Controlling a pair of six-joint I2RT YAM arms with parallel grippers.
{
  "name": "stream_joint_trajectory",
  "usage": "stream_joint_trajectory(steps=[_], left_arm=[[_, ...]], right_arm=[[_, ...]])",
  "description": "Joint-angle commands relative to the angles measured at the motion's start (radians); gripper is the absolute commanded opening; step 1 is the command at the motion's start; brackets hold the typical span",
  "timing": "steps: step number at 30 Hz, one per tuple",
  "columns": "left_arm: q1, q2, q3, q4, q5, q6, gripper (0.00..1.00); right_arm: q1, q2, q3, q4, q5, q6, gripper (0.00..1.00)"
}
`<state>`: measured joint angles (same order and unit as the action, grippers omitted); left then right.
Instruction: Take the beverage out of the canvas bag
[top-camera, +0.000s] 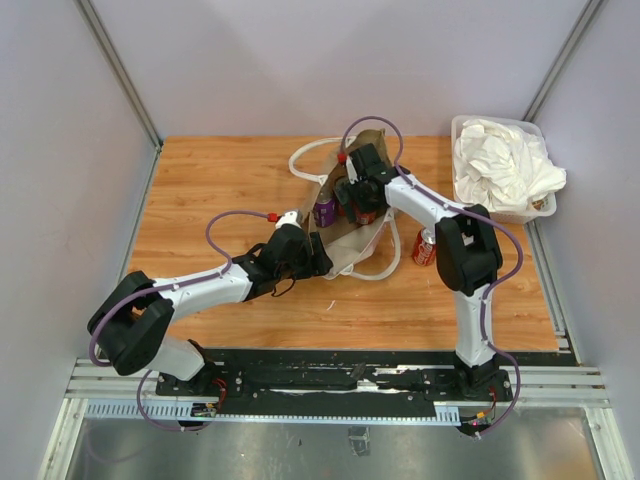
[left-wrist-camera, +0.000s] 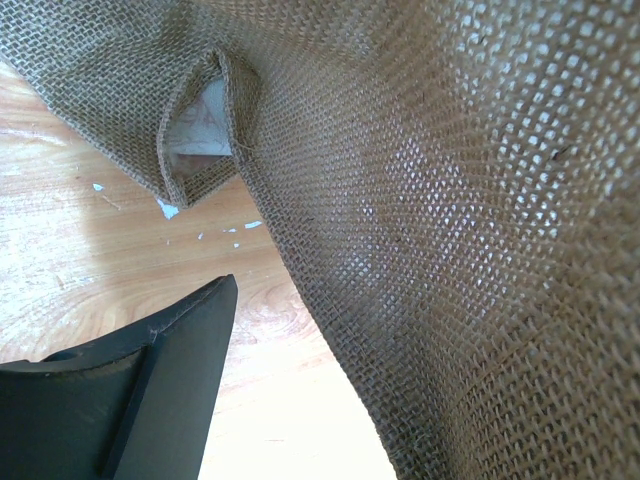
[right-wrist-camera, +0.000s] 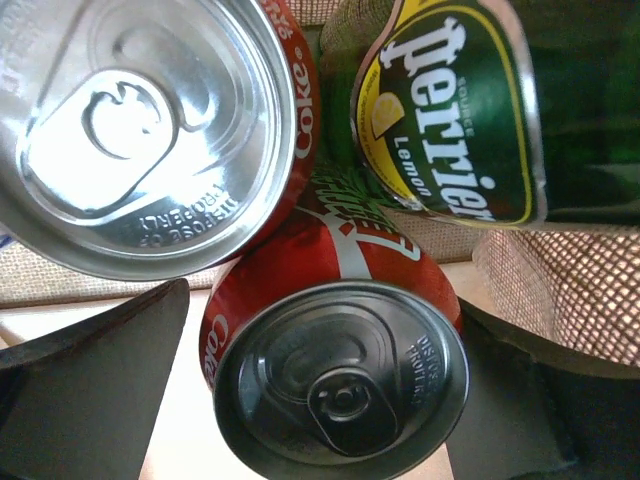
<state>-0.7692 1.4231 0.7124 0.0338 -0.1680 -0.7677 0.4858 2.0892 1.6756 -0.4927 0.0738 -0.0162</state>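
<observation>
At the tabletop's centre: the canvas bag (top-camera: 350, 247) sits slumped on the tabletop (top-camera: 220, 190) with its mouth gaping. White rope handles loop out at 11 and 5 o'clock.
Beverages in the bag: the right wrist view shows the lower Coke can (right-wrist-camera: 340, 385) with its top toward the camera. The upper Coke can (right-wrist-camera: 150, 130) touches it at 11 o'clock, and a green Perrier bottle (right-wrist-camera: 450, 110) lies at 1 o'clock, with bag weave behind them.
Purple can (top-camera: 325, 211): inside the bag, just at 9 o'clock of the right pincer.
Right pincer (top-camera: 358, 208): reaching into the bag's mouth with its fingers spread, one on each side of the lower Coke can. A pale sliver shows between one finger (right-wrist-camera: 90, 380) and the can, so it is not clamped.
Left pincer (top-camera: 320, 260): at the bag's 8 o'clock edge, against the fabric. Its wrist view shows one dark finger (left-wrist-camera: 150, 390) over the wood, and burlap hides the other. It is apart, not clamped.
Loose red can (top-camera: 424, 249): upright on the tabletop at 3 o'clock of the bag, outside it.
Plastic bin (top-camera: 500, 215): at 2 o'clock, in the far corner, holding white cloth (top-camera: 505, 165).
</observation>
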Motion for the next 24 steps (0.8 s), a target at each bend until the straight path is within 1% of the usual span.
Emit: stream_joint_trajectory(steps=[1,5,7,9,13,15,22,23,24], left_arm=[[-0.005,0.02,-0.02,-0.063,-0.013,0.012,0.76],[-0.005,0.02,-0.022,-0.061,-0.013,0.012,0.76],[-0.005,0.022,-0.024,-0.061,-0.011,0.011,0.76],[-0.005,0.023,-0.024,-0.058,-0.01,0.01,0.76],[-0.005,0.026,-0.025,-0.057,-0.01,0.01,0.76],[-0.005,0.027,-0.025,-0.057,-0.01,0.01,0.76],[-0.005,0.031,-0.022,-0.055,-0.005,0.01,0.76],[-0.005,0.032,-0.023,-0.055,-0.005,0.01,0.76],[-0.005,0.032,-0.024,-0.055,-0.004,0.008,0.76]], right_arm=[[-0.038,-0.045,-0.023,-0.009,0.014,0.054,0.97],[-0.039,-0.059,-0.026,0.016,0.009,0.064,0.96],[-0.041,-0.058,-0.028,0.02,0.015,0.066,0.93],[-0.04,-0.058,-0.032,0.025,0.024,0.068,0.83],[-0.042,-0.061,-0.047,0.041,0.025,0.063,0.58],[-0.042,-0.063,-0.053,0.047,0.013,0.06,0.51],[-0.042,-0.075,-0.06,0.047,-0.007,0.045,0.31],[-0.042,-0.076,-0.062,0.047,-0.012,0.043,0.2],[-0.042,-0.08,-0.063,0.047,-0.006,0.046,0.03]])
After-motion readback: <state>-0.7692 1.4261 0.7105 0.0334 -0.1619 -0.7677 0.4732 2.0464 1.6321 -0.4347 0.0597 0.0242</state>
